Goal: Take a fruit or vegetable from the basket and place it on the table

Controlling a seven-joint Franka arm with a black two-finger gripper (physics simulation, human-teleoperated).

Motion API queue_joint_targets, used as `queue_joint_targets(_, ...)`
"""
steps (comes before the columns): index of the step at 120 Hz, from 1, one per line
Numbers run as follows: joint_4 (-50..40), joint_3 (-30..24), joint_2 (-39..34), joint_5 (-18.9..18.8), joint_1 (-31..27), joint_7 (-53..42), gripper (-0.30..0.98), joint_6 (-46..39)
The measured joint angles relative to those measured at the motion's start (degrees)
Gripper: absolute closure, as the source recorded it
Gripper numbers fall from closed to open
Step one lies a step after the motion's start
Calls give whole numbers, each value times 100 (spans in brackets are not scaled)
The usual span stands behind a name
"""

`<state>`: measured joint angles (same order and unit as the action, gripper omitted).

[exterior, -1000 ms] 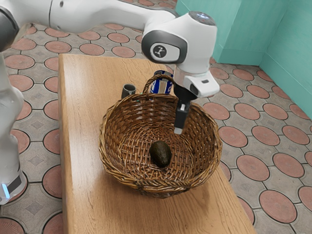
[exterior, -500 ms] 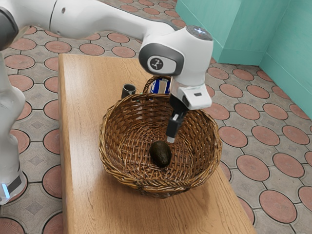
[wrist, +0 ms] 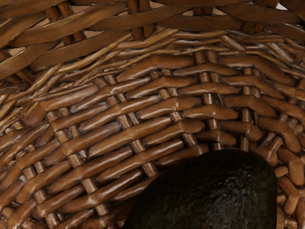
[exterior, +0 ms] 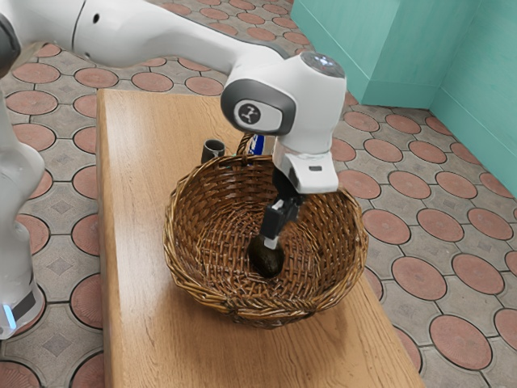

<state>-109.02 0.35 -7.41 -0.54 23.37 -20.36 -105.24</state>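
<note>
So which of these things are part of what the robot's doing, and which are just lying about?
Part of the job:
- avocado, apparently the pick
- wicker basket holding it
- gripper, down at the avocado
- wooden table, where it should go

Just lying about:
- grey cup behind the basket
- blue-and-white object, partly hidden
</note>
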Motion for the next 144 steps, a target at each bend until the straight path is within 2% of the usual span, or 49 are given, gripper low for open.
queue_joint_targets(40,-199,17,-56,53,129,-245,0,-102)
queue_joint_targets(86,-391,96,273,168,133,-472,0,-328)
queue_joint_targets(108,-416,202,311,161,129,-583,24,-393)
queue_joint_targets(128,-448,217,380,148,135,-666,29,-425)
queue_joint_targets(144,-409,213,54,139,168,-717,30,-406)
